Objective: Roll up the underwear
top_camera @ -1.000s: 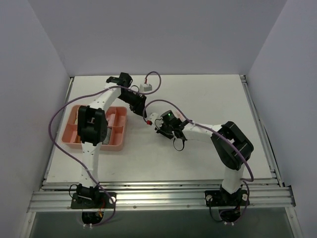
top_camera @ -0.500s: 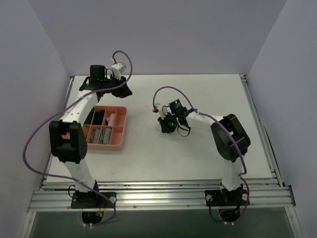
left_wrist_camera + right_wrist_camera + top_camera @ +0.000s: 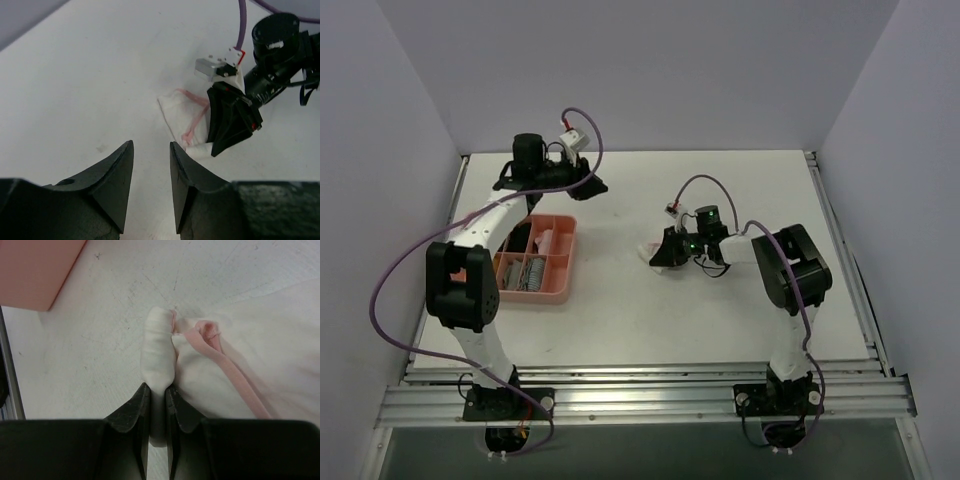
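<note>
underwear point(image 3: 159, 355) in right pincer point(image 3: 158, 391)

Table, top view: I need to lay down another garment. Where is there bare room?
Free: the near strip of table between the pink tray and the right arm; also the far right corner. Crowded: the middle, where the right hand pinches the underwear, and around the left hand far left.

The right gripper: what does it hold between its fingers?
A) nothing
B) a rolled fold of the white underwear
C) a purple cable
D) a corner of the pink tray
B: in the right wrist view, the right gripper is closed on a rolled fold of the underwear, whose pink trim shows beside it.
</note>
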Motion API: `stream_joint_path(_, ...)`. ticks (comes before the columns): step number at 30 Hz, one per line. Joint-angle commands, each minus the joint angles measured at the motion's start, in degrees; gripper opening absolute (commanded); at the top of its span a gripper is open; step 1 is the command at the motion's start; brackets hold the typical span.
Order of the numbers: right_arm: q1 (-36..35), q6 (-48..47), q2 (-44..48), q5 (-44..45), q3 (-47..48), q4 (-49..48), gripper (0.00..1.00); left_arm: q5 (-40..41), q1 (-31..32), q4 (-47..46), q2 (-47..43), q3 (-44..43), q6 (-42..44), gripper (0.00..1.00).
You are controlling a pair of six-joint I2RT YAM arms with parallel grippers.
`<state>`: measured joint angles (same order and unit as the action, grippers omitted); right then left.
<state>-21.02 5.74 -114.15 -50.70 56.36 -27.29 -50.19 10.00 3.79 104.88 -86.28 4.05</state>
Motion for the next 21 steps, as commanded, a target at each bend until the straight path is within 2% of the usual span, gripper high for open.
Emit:
stream_joint_path(1,0.44,7.70,-3.71,2.27,-5.63,0.15,0.00,-2.65,5.88,7.79,-0.02,-1.88,11.47,0.44)
stream_joint_path(2,1.41,9.19,-3.63,2.18,-6.78,-3.79,0.00,-1.50,7.04,9.11,-0.20,-1.53,16.72,0.45)
stream_joint_path(5,2.55,14.29,-3.89,1.74,-11.16,-11.79,0.00,0.35,10.38,13.16,-0.64,-0.56,23.78,0.46)
stream_joint_path(9,3.35,18.16,-6.08,1.48,-13.99,-17.88,0.00,-1.39,12.94,19.29,0.76,-0.90,31.52,0.46)
stream_joint_path(12,3.44,20.27,-7.32,0.69,-15.22,-21.74,0.00,-1.66,14.69,27.65,4.79,-4.06,38.99,0.45)
stream_joint_path(17,3.52,21.77,-8.02,0.07,-16.37,-24.38,0.00,0.09,16.80,45.03,12.27,-15.22,51.11,0.44)
stream_joint_path(21,3.53,23.18,-8.55,-0.81,-16.98,-26.15,0.00,3.78,19.70,48.33,16.49,-17.87,56.76,0.44)
